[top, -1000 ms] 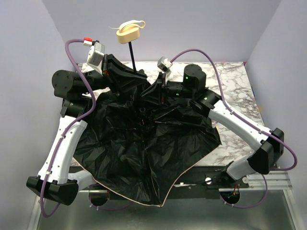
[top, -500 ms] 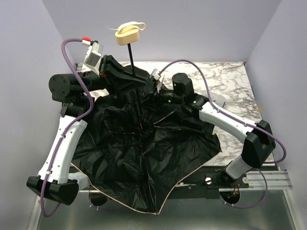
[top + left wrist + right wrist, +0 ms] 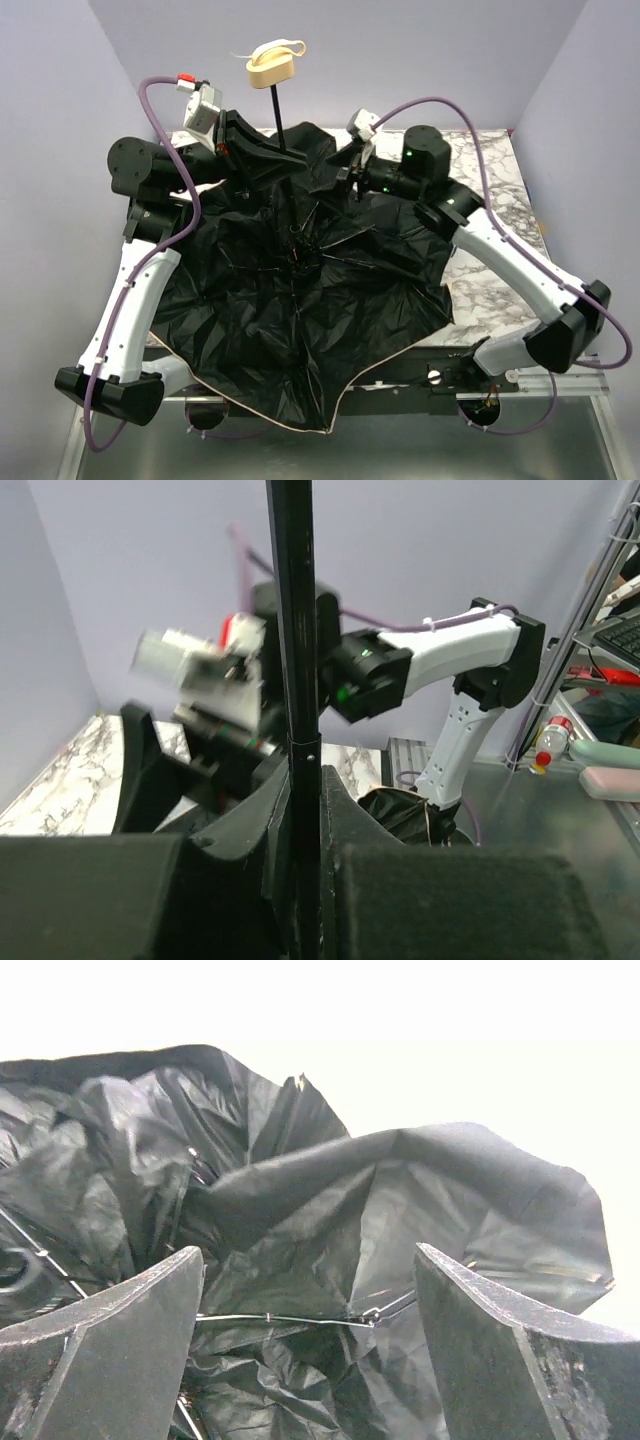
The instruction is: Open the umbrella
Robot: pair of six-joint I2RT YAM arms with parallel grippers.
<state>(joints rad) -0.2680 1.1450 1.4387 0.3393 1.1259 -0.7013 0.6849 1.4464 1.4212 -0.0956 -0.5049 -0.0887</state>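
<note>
The umbrella [image 3: 300, 300] lies upside down across the table, its black lining facing up and a peach edge [image 3: 370, 375] showing at the front. Its thin black shaft [image 3: 278, 115] rises to the oval tan handle [image 3: 271, 68] at the back. My left gripper [image 3: 262, 152] is shut on the shaft [image 3: 293, 680], which runs up between its jaws [image 3: 300, 810]. My right gripper [image 3: 345, 172] hovers at the canopy's far edge. Its jaws [image 3: 308, 1252] stand wide open around crumpled black fabric [image 3: 400, 1190] and a thin metal rib [image 3: 290, 1318], gripping neither.
The marble table [image 3: 490, 170] shows bare at the right. Lavender walls close in the back and sides. A metal rail [image 3: 530, 378] runs along the near edge by the arm bases. A shelf with a bottle [image 3: 553, 755] stands off the table.
My right gripper has opened wide and drawn back to the right from the umbrella's centre. The canopy's far edge now stands up higher. My left gripper keeps its hold on the shaft.
</note>
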